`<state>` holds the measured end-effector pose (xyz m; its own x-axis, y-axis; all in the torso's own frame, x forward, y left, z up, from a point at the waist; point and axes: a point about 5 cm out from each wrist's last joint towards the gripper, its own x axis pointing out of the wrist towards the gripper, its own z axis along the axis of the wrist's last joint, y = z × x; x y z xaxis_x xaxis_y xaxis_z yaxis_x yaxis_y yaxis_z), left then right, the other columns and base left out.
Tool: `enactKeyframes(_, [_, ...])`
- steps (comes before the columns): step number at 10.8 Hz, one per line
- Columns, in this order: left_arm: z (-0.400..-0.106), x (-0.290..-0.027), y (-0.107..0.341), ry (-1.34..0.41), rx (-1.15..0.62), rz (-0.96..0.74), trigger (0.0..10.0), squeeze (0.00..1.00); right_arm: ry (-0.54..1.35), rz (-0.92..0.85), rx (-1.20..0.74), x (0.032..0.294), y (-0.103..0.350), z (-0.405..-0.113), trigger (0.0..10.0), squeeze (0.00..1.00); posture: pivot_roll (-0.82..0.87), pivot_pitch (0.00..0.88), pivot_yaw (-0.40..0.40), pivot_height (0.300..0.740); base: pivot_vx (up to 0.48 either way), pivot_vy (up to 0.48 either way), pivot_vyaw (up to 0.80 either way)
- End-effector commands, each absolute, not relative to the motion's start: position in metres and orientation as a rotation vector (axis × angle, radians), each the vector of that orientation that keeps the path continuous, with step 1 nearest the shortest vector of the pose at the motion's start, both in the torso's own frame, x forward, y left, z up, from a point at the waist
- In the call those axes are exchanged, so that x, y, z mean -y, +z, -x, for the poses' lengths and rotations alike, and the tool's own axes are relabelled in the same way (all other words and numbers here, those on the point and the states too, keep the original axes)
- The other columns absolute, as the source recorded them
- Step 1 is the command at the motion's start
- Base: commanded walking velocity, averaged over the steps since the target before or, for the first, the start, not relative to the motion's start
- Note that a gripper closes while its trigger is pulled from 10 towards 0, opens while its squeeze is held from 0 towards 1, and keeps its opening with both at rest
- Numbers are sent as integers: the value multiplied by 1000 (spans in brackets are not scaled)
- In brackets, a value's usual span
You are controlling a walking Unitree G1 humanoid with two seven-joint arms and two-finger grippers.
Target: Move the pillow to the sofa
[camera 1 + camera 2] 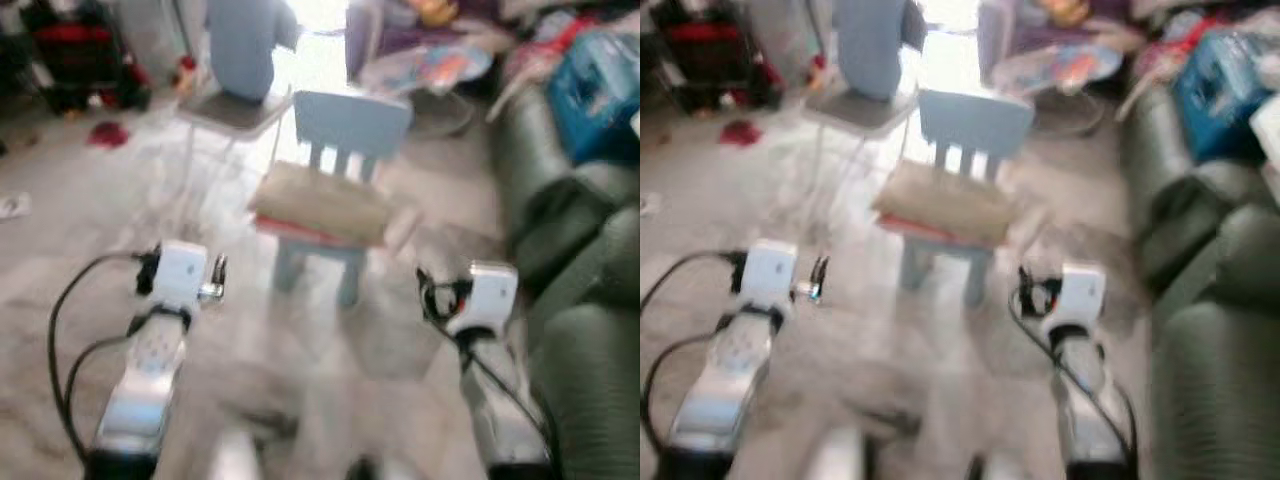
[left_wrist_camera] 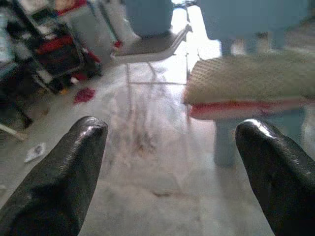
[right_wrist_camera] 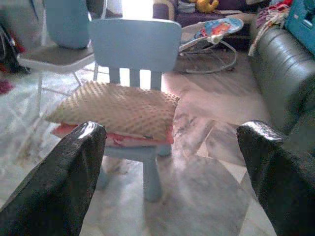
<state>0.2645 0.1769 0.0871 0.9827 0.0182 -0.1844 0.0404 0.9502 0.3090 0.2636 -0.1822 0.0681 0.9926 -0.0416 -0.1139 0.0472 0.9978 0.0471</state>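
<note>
Left gripper [image 2: 170,162]: my fingers [image 2: 64,177] are spread wide and grasp nothing; they hang above the floor [image 1: 90,220], short of the chair's left side.
Right gripper [image 3: 170,167]: my fingers here are spread wide too, with nothing between them; they face the chair's front, well short of it.
Pillow [image 3: 115,108]: tan and quilted, lying flat on the seat of the chair, on top of a red cushion [image 3: 123,140] whose edge shows under it. It overhangs the seat's front and side edges.
Chair [image 1: 350,125]: small and pale blue with a slatted back, standing on the floor straight ahead, between my two arms and beyond them.
Sofa [image 1: 575,300]: dark green, along the right side of the room, near my right arm and apart from the chair.
Beyond: a grey stool [image 1: 235,110] stands behind the chair's left corner with a blue-grey shape on it; a baby bouncer [image 3: 211,32] sits farther back.
</note>
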Motion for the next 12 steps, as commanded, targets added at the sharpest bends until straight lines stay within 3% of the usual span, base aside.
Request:
enactKeyframes(1, [-266, -177, 89, -16, -183, -322, 10000, 0, -59, -54, -115, 184, 68, -264, 10000, 0, 37, 114, -35, 740, 259, 405, 0])
enactKeyframes(7, [-265, -168, 87, -50, -185, -323, 10000, 0, -59, -46, -121, 184, 69, -269, 10000, 0, 39, 127, -60, 740, 287, 376, 0])
enactKeyframes(9, [-264, -166, 89, -2, -153, -326, 10000, 0, -62, -40, -127, 186, 69, -270, 10000, 0, 43, 127, -72, 740, 217, 0, -278])
enactKeyframes(12, [-261, -158, 91, -67, -131, -241, 10000, 0, -52, -39, -131, 185, 69, -271, 10000, 0, 45, 124, -82, 740, 0, 0, 0])
